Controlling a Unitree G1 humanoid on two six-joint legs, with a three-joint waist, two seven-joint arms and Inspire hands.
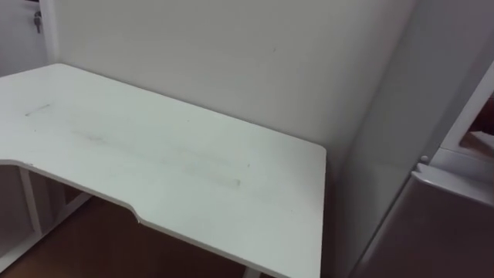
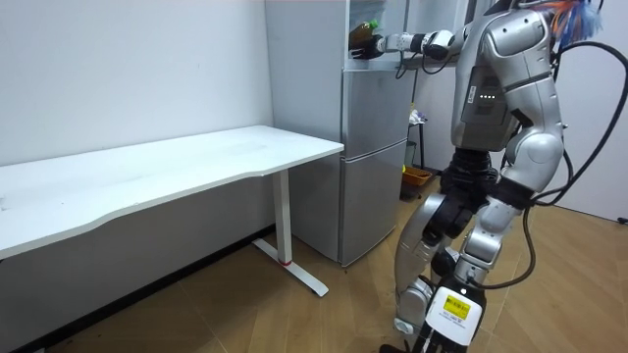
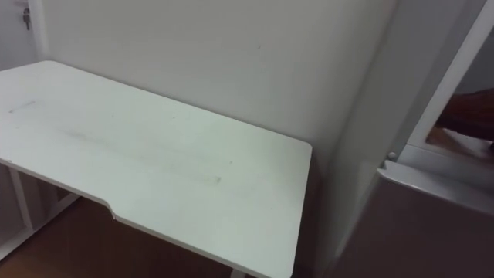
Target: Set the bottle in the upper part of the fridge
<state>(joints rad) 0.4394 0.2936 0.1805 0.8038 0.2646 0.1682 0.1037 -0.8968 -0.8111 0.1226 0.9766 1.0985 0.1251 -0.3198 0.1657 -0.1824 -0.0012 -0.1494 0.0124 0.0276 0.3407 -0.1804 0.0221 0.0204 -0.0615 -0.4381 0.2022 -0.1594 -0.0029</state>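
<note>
White table [image 2: 294, 155] edge just beside fridge [image 2: 373, 147]; right hand [image 2: 394, 42] at bottle [image 2: 365, 44].

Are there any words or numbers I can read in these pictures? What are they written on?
No text can be read.
Yellow sticker on the robot's left hand: dark print, too small to read.
Bottle at the top of the fridge: any label is too small to read.
Table: faint scuffs, no writing.

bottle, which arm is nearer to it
Right. The right hand is by the bottle at the open upper fridge; the left arm hangs beside the body, well below it.
</note>
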